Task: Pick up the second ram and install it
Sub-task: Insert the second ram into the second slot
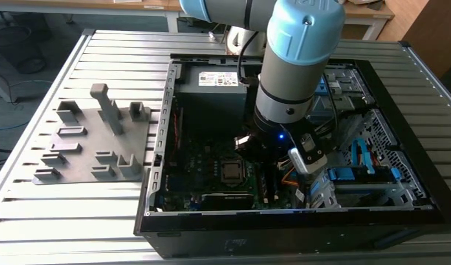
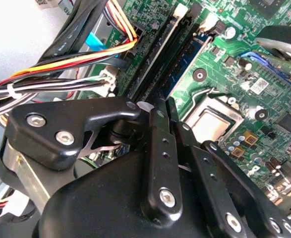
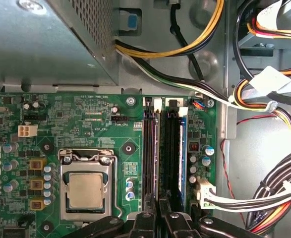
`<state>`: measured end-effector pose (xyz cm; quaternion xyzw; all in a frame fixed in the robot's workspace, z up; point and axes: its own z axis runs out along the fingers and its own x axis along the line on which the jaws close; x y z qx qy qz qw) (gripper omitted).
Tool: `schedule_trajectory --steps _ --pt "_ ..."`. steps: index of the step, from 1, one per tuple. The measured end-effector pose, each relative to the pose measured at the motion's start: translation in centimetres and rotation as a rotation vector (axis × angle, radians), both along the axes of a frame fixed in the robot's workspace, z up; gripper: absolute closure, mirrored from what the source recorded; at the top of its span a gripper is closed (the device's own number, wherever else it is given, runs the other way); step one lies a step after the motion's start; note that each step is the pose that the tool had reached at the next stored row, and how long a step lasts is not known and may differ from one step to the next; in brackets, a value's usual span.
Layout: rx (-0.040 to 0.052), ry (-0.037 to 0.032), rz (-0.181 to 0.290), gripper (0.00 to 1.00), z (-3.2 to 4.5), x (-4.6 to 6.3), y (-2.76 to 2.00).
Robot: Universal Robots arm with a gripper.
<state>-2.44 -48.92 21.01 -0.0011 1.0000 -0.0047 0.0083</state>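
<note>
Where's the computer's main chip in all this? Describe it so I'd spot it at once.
Look inside the open black computer case, at the green circuit board on its floor. Beside the long black memory slots sits the processor: a flat silver square held in a metal frame, unlike the small dark chips around it.
</note>
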Motion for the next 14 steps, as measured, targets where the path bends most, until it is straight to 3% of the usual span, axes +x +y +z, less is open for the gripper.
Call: schedule_trajectory --steps 8,14 --pt "0.0045 0.0000 0.000 0.79 0.13 0.0 0.00" --pt "0.0047 -0.0006 0.000 0.79 2.74 0.0 0.05"
